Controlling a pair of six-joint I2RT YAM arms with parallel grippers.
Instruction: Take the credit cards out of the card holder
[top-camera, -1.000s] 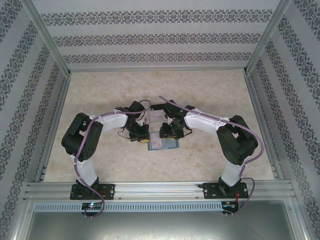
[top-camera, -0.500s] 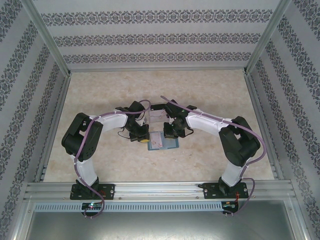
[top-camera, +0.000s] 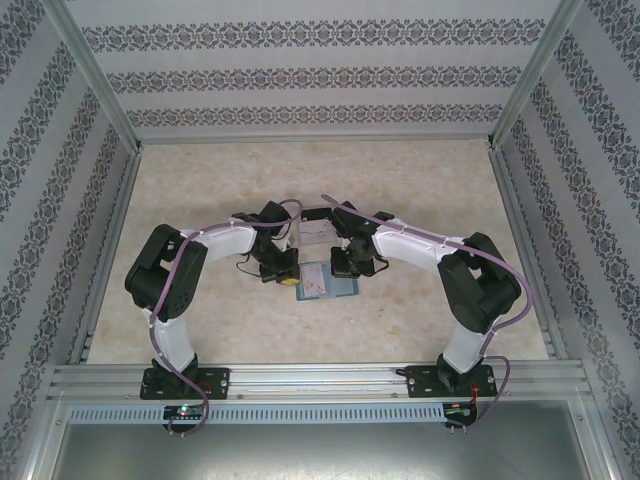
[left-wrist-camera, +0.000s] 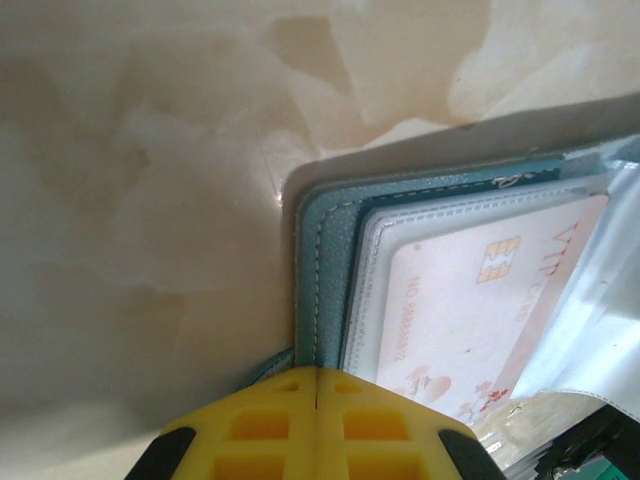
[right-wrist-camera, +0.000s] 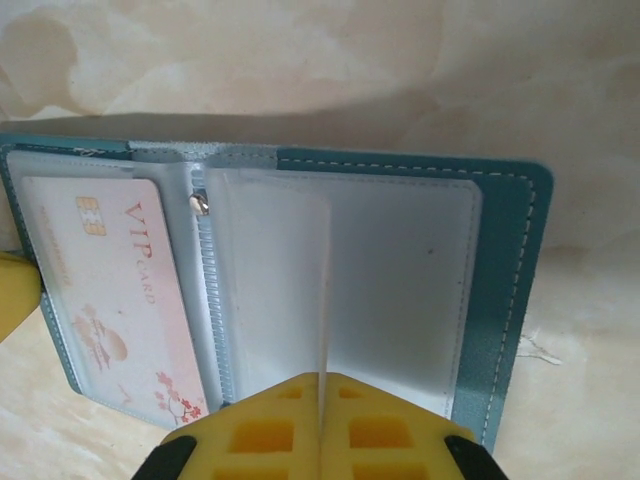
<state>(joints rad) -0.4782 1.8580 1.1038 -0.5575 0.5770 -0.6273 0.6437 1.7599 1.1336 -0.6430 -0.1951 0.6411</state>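
Early in the job, by the look of it. Card holder (top-camera: 327, 283) lying open and flat on the worktop (top-camera: 420, 180) between the two sets of fingers, covers spread like a book. Left fingers (left-wrist-camera: 260, 430) clenched, pads meeting along one seam, sitting right at the holder's outer cover edge with a strip of teal running under them; hard to tell whether nipping that edge or merely pinning it down. Right fingers (right-wrist-camera: 270, 425) clenched as well, grasping a clear sleeve leaf (right-wrist-camera: 270, 280) by its near edge, the leaf standing edge-on straight out from between the pads. Pale credit card (right-wrist-camera: 110, 290), marked VIP and bearing a chip, not yet out: tucked inside a clear pocket on the holder's other half, ahead and to the left of the right fingers, ahead and just to the right of the left ones, touching neither. No card made out in the grasped leaf, as far as its glare allows; no dark card made out either, perhaps hidden behind other leaves. Clear tray (top-camera: 315, 232) just beyond both sets of fingertips, contents unreadable. Done so far, judging from this: holder opened and steadied, one leaf taken hold of. Left to do: find each card's pocket, slide every card free, set them down clear of the holder.
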